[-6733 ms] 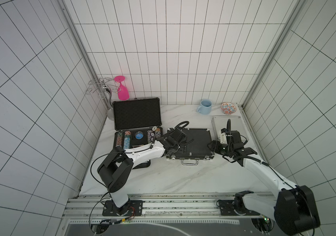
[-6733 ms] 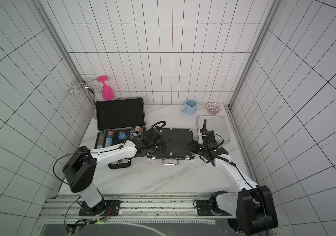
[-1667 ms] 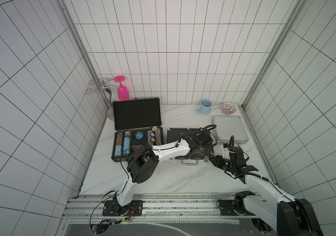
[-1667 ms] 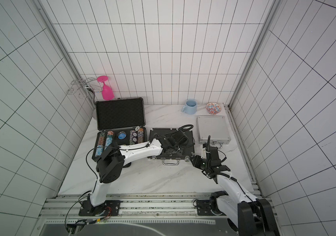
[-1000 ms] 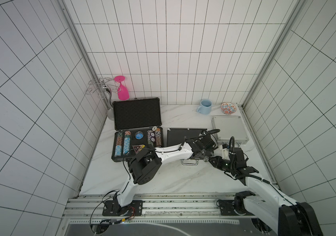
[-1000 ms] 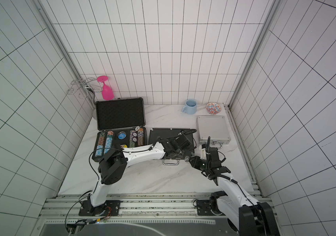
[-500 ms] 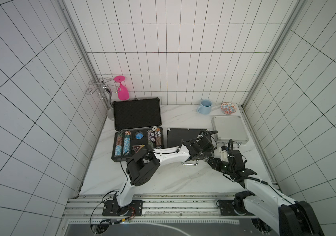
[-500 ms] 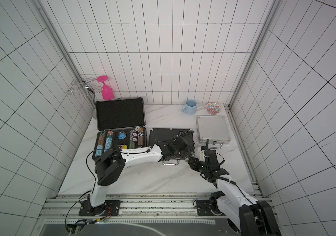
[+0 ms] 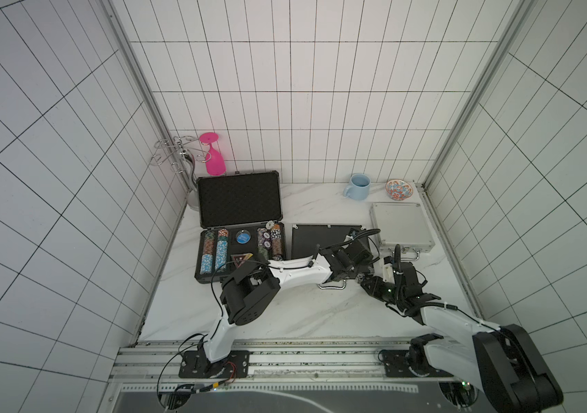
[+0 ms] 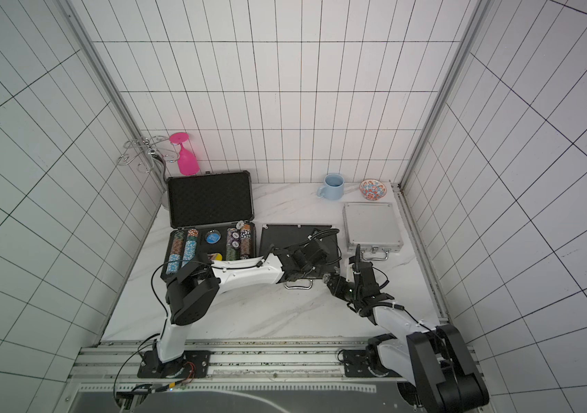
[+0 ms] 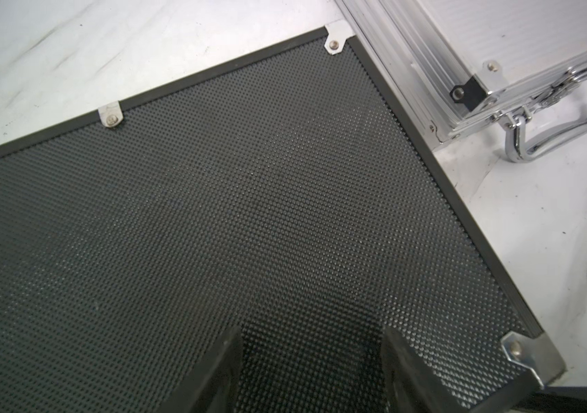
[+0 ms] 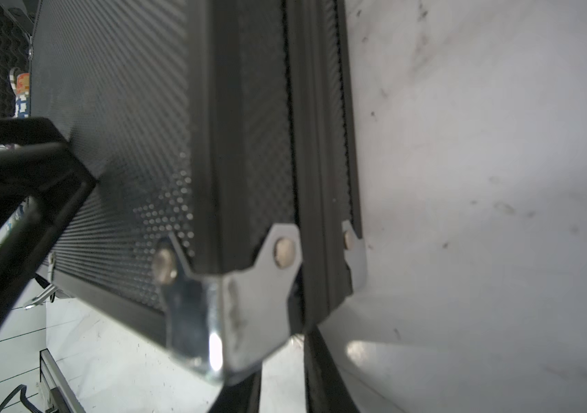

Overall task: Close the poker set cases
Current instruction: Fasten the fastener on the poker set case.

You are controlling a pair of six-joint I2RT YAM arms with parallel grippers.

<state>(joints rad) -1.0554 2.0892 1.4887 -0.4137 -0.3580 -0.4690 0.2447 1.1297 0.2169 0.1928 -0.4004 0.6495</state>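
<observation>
Both top views look steeply down over the white marble table [image 9: 320, 321] [image 10: 267, 311]; both wrist views share the black studded case [image 11: 213, 214] [image 12: 124, 107], close-up

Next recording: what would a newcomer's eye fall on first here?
The large dark-grey case stands open at the table's left, lid upright, coloured poker chips showing. Mid-table, the white left arm and right arm meet at the flat black case with silver handle. A pink glass hangs upside down on the back-left wire rack.

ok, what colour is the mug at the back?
The mug is light blue, clearest in a top view.
</observation>
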